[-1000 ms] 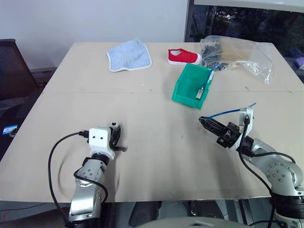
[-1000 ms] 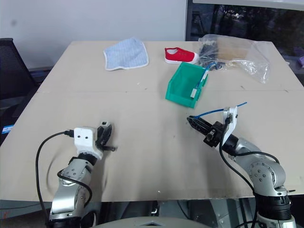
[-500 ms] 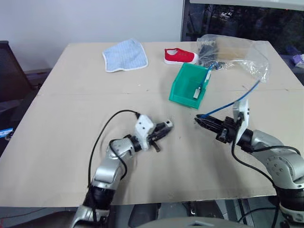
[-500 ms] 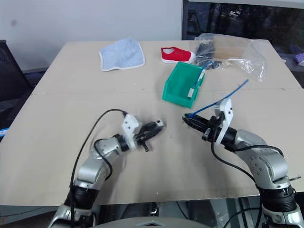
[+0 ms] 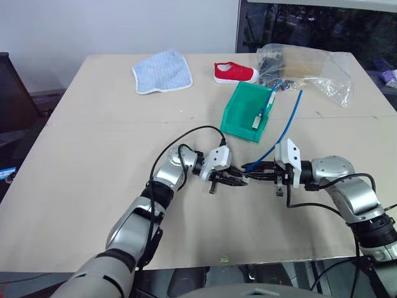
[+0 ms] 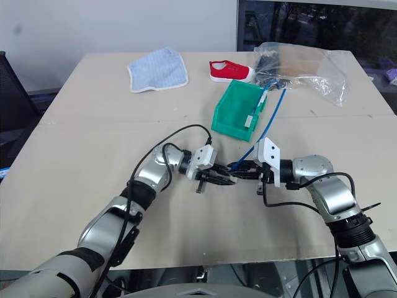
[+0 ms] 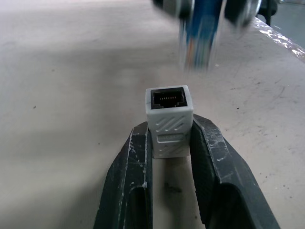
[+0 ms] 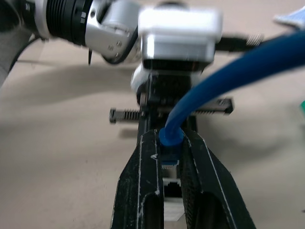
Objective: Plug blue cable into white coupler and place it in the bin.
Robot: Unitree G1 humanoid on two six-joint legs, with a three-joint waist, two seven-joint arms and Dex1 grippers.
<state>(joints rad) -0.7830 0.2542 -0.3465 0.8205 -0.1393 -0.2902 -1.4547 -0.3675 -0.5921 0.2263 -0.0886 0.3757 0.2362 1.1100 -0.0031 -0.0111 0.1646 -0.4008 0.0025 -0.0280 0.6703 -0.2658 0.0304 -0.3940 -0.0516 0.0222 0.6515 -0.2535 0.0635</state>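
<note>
The left gripper point(image 5: 239, 179) holds the white coupler point(image 7: 169, 119) between its two fingers point(image 7: 136, 157), closed on its sides, with the dark socket facing away from the wrist toward the other arm. The right gripper point(image 5: 253, 173) has its fingers point(image 8: 143, 157) closed on the plug end of the blue cable point(image 5: 282, 132), and the rest of the cable rises in a curve behind these fingers. The two grippers meet tip to tip above the table point(image 5: 93, 155), and the plug hangs just beyond the socket, apart from it and not yet inside. The step in hand seems to be the insertion. To do it well, the plug should probably be brought into one line with the socket and turned so that its clip matches the notch, then pushed straight in while the left fingers keep the coupler from tilting. A push from an angle could twist the small block out of the grip. The green bin point(image 5: 242, 108) waits beyond both grippers, already holding a second blue cable with a white block.
</note>
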